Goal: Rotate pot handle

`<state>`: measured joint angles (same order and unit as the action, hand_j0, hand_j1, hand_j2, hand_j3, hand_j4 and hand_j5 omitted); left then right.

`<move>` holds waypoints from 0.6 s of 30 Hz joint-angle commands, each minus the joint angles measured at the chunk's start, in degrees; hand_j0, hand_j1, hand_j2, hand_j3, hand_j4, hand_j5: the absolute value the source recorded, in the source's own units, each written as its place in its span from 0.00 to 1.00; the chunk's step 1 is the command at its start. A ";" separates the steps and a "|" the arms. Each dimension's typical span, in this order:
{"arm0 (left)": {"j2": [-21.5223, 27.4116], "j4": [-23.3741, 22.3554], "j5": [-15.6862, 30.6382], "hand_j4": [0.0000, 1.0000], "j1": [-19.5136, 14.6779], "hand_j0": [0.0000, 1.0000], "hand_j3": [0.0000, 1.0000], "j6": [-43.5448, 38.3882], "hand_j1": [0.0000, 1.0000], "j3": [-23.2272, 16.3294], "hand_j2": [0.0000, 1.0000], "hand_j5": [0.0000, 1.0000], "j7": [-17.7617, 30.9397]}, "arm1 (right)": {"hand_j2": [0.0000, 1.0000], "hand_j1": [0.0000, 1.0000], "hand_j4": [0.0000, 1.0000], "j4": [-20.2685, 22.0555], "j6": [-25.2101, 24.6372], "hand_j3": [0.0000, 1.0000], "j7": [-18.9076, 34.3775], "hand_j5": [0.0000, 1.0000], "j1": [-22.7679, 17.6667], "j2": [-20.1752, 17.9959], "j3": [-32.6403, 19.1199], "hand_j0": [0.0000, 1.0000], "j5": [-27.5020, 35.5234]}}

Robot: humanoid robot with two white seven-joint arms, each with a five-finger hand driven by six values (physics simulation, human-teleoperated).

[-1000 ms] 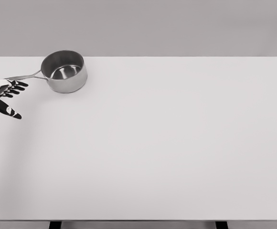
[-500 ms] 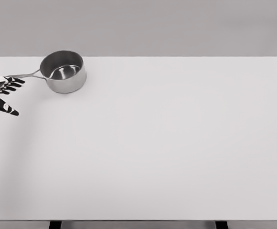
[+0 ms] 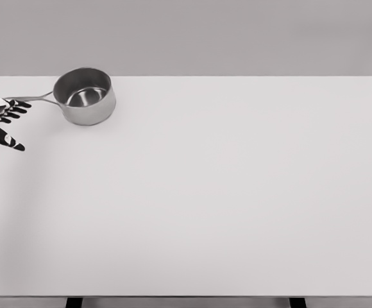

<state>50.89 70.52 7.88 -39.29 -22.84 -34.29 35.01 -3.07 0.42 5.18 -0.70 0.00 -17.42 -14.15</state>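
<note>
A small steel pot [image 3: 84, 96] stands upright near the table's back left corner. Its thin handle [image 3: 35, 99] points left, almost level. My left hand [image 3: 9, 122] comes in at the left edge, fingers [image 3: 16, 110] spread and black-tipped, thumb [image 3: 6, 141] stretched out below. The fingertips sit right at the outer end of the handle, touching or nearly touching its near side, and hold nothing. The right arm does not show.
The white table [image 3: 211, 192] fills most of the view; its left edge runs close to the hand and its back edge just behind the pot. Two dark legs show under the front edge.
The left hand has drifted up and to the left. The handle's outer end has swung slightly toward the back, and the pot has shifted a touch with it.
</note>
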 commanded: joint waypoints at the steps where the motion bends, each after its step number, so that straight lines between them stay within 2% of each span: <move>1: -0.18 -0.21 -0.14 1.00 0.00 1.00 1.00 0.08 1.00 0.01 1.00 1.00 -0.01 | 1.00 1.00 1.00 -0.01 0.02 1.00 0.01 1.00 0.00 0.00 0.02 1.00 0.00; 4: -0.97 -1.96 -1.20 1.00 -0.88 1.00 1.00 0.17 1.00 0.01 1.00 1.00 -0.01 | 1.00 1.00 1.00 -0.01 0.02 1.00 0.01 1.00 0.00 0.00 0.01 1.00 0.00; 18: -2.90 -4.51 -2.60 1.00 -2.73 1.00 1.00 0.26 1.00 0.01 1.00 1.00 -0.01 | 1.00 1.00 1.00 -0.01 0.02 1.00 0.01 1.00 0.00 0.00 0.01 1.00 0.00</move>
<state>48.41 66.39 5.55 -42.10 -22.69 -34.29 35.01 -3.07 0.43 5.18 -0.70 0.00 -17.43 -14.15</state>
